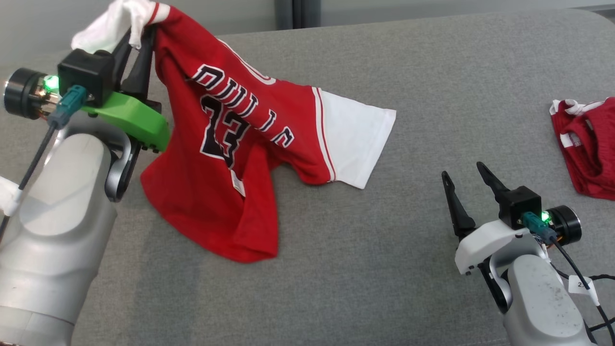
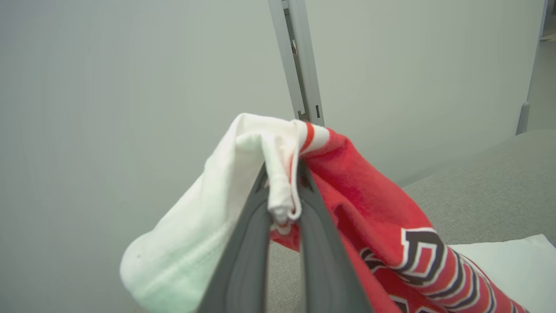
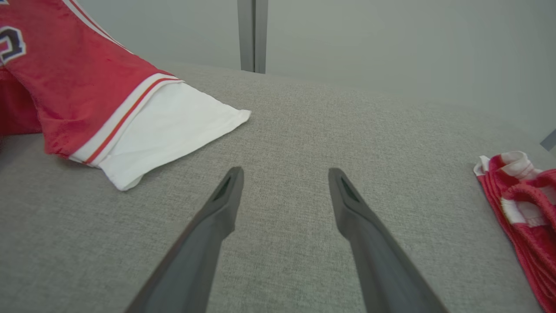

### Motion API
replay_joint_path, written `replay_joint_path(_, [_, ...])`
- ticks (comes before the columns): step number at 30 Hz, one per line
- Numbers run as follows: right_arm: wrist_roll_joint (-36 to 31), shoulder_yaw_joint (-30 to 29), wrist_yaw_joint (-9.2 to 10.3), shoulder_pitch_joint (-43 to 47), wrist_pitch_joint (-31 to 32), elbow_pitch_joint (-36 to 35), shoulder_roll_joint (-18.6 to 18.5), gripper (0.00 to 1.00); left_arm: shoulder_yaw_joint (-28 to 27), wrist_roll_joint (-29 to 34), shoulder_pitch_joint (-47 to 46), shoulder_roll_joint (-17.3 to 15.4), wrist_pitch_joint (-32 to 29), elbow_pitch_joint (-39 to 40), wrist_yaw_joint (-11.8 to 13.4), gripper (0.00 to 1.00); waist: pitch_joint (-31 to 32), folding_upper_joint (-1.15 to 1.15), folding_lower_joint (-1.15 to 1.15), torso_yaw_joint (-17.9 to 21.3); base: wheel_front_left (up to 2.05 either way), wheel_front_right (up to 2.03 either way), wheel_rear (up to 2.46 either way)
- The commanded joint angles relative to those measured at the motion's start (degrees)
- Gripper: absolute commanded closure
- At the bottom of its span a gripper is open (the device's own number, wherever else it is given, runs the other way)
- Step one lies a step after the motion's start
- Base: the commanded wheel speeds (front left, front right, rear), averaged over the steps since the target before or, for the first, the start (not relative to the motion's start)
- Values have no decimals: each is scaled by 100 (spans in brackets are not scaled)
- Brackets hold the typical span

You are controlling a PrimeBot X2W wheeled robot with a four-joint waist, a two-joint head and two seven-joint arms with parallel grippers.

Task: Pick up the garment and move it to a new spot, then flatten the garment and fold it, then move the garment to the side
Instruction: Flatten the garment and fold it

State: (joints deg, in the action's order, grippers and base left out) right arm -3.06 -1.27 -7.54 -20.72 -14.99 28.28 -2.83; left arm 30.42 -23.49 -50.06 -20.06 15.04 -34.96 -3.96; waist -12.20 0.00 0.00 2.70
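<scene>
The garment (image 1: 240,144) is a red jersey with white sleeves and dark lettering and a number. My left gripper (image 1: 141,38) is shut on one white sleeve and holds it raised at the upper left, so the jersey hangs down from it. In the left wrist view the garment (image 2: 369,204) shows its bunched white cloth pinched between my left gripper (image 2: 282,174) fingers. The other white sleeve (image 1: 355,144) and the hem lie on the grey surface. My right gripper (image 1: 463,173) stands open at the lower right, apart from the jersey. In the right wrist view my right gripper (image 3: 284,178) has nothing between its fingers.
A second red and white garment (image 1: 588,144) lies folded at the right edge of the grey fabric surface (image 1: 360,250), also in the right wrist view as red mesh cloth (image 3: 525,213). A pale wall with a metal post (image 3: 252,34) stands behind the surface.
</scene>
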Motion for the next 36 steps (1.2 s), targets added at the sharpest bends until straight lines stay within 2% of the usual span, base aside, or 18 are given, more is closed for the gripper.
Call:
replay_joint_path(1, [-9, -3, 12, -27, -26, 16, -19, 0, -74, 39, -21, 26, 5, -142, -3, 100, -2, 0, 0, 38, 0, 0, 0])
replay_joint_path(2, [-12, -3, 12, -17, -26, 32, -20, 0, -84, 33, -4, 68, 5, -330, 10, 100, 13, 0, 0, 48, 0, 0, 0])
replay_joint_path(3, [-10, 7, 12, -4, -26, 58, -19, 0, -56, 24, 28, 121, 0, -599, -9, 73, 32, 0, 0, 61, 0, 0, 0])
replay_joint_path(4, [-3, 19, 11, 3, -26, 77, -17, 0, -60, -15, 16, 184, 1, -766, -21, 0, 47, 0, 0, 73, 0, 0, 0])
replay_joint_path(8, [57, 42, 12, 18, -26, 134, -19, 0, -191, -110, 205, 390, 4, -1290, 66, 0, 96, 0, 0, 101, 0, 0, 0])
replay_joint_path(14, [70, -22, 12, 134, -26, 99, -18, 0, -540, -146, 816, 629, 6, -1182, 129, 0, 220, 0, 0, 32, 0, 0, 0])
replay_joint_path(20, [181, -7, 12, 292, -26, 38, -19, 0, -1131, -124, 1752, 862, 7, -711, 206, 0, 461, 0, 0, -5, 0, 0, 0])
replay_joint_path(26, [251, -6, 11, 473, -26, 45, -18, 0, -1702, 283, 2846, 1165, 7, 190, 159, 0, 542, 0, 0, -91, 0, 0, 0])
replay_joint_path(30, [26, 8, 11, 121, -26, 219, -19, 0, -2008, 571, 3356, 1420, 7, 820, 19, 0, 291, 0, 0, -323, 0, 0, 0])
replay_joint_path(36, [-518, -274, 11, -828, 29, 825, -90, 0, -2059, 805, 3427, 1635, 7, 1149, -187, 0, -175, 0, 0, -755, 0, 0, 0])
